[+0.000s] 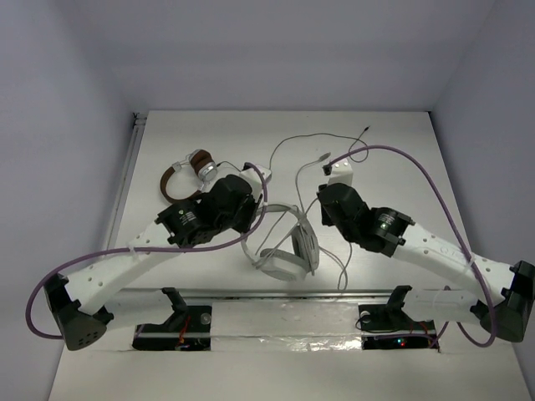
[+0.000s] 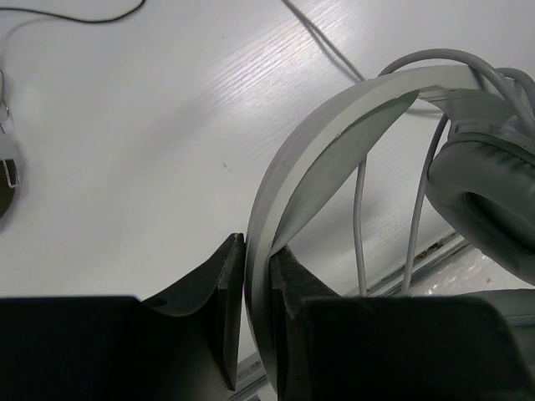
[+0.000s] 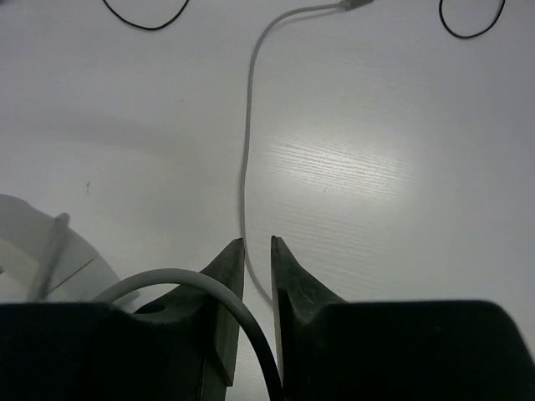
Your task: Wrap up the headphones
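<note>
The white headphones (image 1: 286, 251) are held up near the table's front edge, with their thin grey cable (image 1: 298, 180) running up the table. My left gripper (image 1: 253, 219) is shut on the broad headband (image 2: 288, 167), and one padded ear cup (image 2: 485, 196) shows at the right of that view. My right gripper (image 1: 324, 197) sits just right of the headphones. In the right wrist view its jaws (image 3: 257, 244) stand almost together, with a loop of the cable (image 3: 175, 277) running down between them. More cable (image 3: 246, 142) trails over the table to its plug.
Brown-cupped headphones (image 1: 188, 174) lie at the back left, behind my left arm. A thin black cable (image 1: 361, 152) loops at the back right. The metal rail of the table's front edge (image 1: 284, 294) runs just below the white headphones.
</note>
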